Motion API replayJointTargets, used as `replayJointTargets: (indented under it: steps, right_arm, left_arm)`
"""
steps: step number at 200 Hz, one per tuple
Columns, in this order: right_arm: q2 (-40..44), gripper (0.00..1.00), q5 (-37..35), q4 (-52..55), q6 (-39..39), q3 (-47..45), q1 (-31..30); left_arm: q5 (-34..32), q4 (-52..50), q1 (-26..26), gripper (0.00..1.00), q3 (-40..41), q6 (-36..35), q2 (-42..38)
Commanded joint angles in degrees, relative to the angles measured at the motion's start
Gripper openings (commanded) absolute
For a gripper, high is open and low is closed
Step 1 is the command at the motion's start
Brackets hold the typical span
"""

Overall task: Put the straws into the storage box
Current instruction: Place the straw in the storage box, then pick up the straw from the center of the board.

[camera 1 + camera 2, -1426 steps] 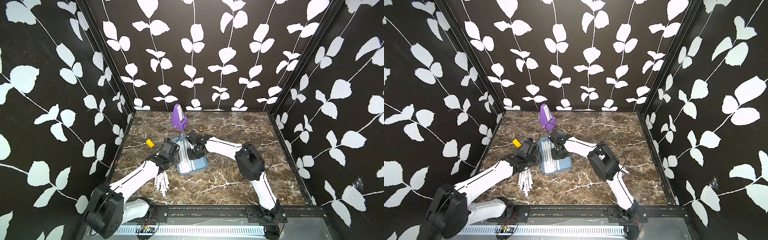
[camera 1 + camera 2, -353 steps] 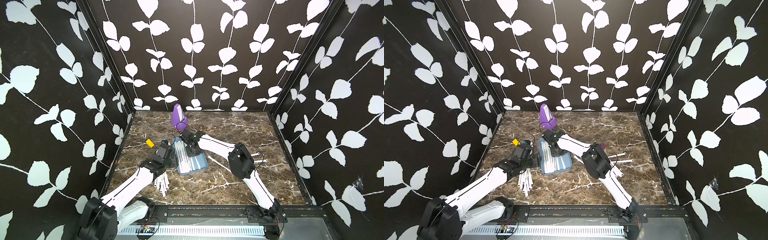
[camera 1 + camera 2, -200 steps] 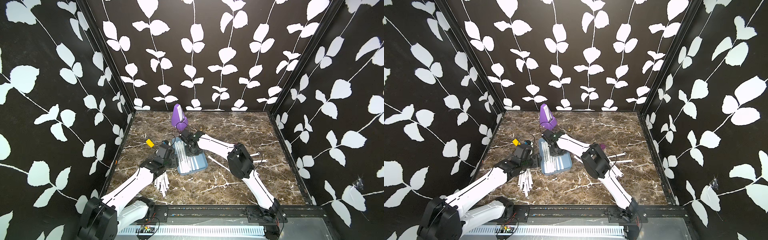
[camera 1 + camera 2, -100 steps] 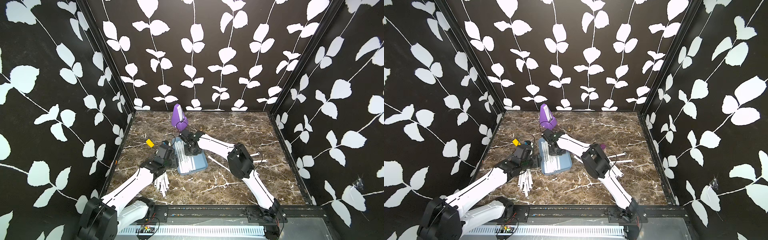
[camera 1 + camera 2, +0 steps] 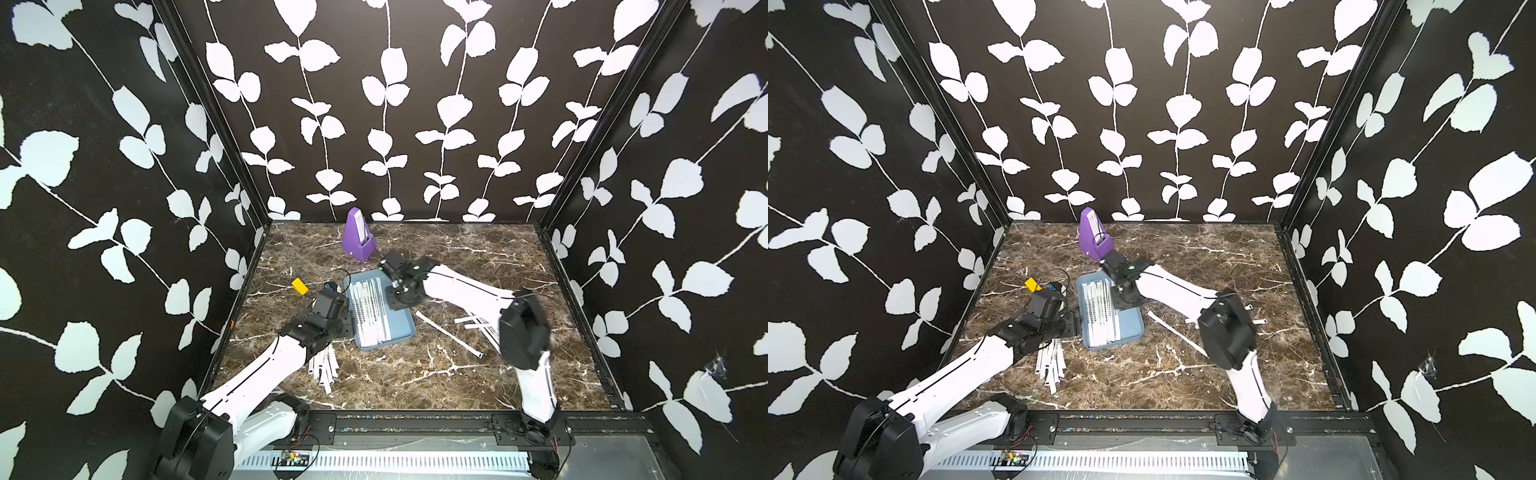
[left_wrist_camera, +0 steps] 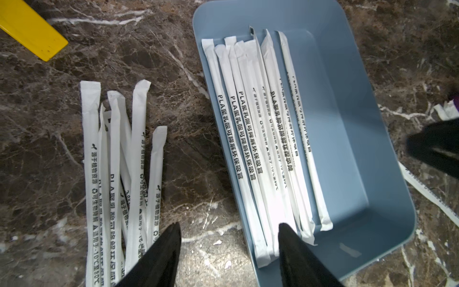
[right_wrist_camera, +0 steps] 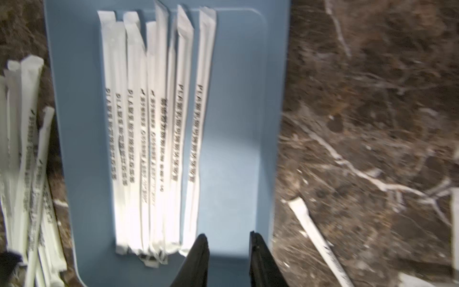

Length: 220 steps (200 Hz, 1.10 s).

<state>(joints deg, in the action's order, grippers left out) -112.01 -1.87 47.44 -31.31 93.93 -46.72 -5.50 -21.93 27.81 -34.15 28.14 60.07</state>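
L tool (image 6: 229, 225) wide, empty, straddling box (image 5: 401, 325) rim. R tool (image 7: 228, 234) narrow gap, empty, over box end. Some straws (image 5: 368, 307) in box, pile (image 5: 324, 365) beside it on table (image 5: 415, 374), strays (image 5: 449, 334) on the other side. Risk: L dropping here clips rim and shoves box; overlapped pile could mean multi-grab, spill.

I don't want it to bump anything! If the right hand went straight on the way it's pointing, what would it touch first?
Probably the bare blue floor of the storage box, just beside the straws lying in it. How high the right hand sits is unclear.
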Motion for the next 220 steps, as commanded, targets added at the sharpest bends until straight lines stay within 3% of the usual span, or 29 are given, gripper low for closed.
replayJointTargets:
  steps: [1,33,85,184,220]
  right_arm:
    - [5.53,0.31,2.82,1.30,9.34,-10.51,5.96]
    - [12.25,0.41,3.77,1.93,16.12,-20.99,10.71]
    - [10.06,0.42,4.09,-0.23,17.47,-24.30,11.10]
    - [5.93,0.34,4.69,-4.53,18.23,-28.62,11.04]
    - [6.44,0.18,3.68,-4.47,17.80,-29.48,10.48]
  left_arm:
    - [0.90,-2.13,-0.08,0.64,-2.22,-0.84,-0.55]
    - [1.46,-0.52,2.13,0.63,-2.39,1.53,0.92]
    - [-1.13,-1.56,7.42,0.63,-6.20,3.21,5.08]
    - [-0.67,-0.93,7.98,0.63,-5.70,4.71,5.24]
    - [-0.48,-0.23,7.91,0.63,-5.20,5.06,5.57]
